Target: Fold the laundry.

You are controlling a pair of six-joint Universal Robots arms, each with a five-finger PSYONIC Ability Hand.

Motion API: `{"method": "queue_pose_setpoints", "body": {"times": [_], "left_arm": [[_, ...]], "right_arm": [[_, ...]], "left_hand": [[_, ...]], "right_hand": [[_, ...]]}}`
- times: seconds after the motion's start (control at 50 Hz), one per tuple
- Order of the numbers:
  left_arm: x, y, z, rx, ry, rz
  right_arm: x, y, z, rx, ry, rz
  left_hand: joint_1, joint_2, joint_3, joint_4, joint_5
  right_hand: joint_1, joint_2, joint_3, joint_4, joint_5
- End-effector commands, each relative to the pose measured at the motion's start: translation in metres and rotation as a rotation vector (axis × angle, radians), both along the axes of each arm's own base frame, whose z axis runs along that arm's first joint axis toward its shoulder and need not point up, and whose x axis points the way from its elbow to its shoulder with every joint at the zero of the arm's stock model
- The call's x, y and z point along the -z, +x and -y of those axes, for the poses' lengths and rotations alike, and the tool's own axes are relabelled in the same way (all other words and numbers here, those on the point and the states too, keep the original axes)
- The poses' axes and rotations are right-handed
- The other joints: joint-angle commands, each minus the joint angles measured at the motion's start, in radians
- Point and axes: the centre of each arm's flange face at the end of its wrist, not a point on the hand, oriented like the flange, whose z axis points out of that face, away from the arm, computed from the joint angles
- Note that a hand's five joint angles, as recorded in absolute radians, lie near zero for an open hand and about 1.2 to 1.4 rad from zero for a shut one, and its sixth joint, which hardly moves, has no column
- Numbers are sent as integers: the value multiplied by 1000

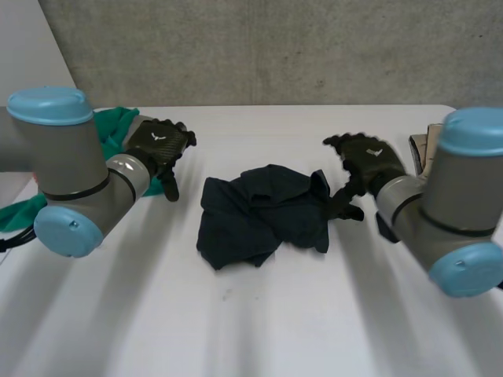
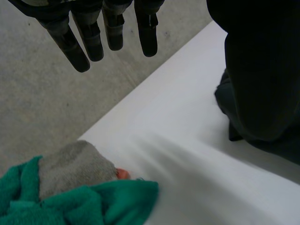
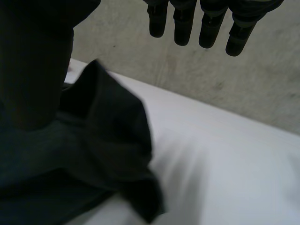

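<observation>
Both open, straight-fingered: left robot hand (image 1: 161,145) well apart from the crumpled dark garment (image 1: 251,216) on the bench (image 1: 251,330), right robot hand (image 1: 369,157) just beside its edge, and looks easy here to snag bunched layers instead of one corner and drag the whole heap askew.

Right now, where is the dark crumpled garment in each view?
Head view: dark garment centred on the white table, between the left hand and right hand.
Left wrist view: beside the left hand, across from the green cloth.
Right wrist view: bunched under the right hand's palm.
Shared landmark: the white table beneath it.
</observation>
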Motion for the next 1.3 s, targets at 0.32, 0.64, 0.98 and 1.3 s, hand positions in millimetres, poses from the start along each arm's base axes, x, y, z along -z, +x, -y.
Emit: {"method": "queue_pose_setpoints", "body": {"times": [0.32,0.64,0.98,1.3], "left_arm": [[43,-49,-55,100,240,-5],[12,-86,-135,198,205,-170],[-64,-75,-113,150,42,-356],[-70,32,-40,-104,34,-326]], "right_arm": [[-3,4,14,90,-90,-10],[-6,18,104,-81,-413,-328],[-33,30,147,80,-785,-228],[-60,-2,5,-84,-117,-308]], "left_hand": [[1072,1191,1188,1197,1169],[1072,1191,1188,1197,1169],[-149,-31,-34,-25,-52],[-149,-31,-34,-25,-52]], "right_hand": [[1181,1195,1192,1191,1174],[1181,1195,1192,1191,1174],[-41,-27,-30,-30,-48],[-41,-27,-30,-30,-48]]}}
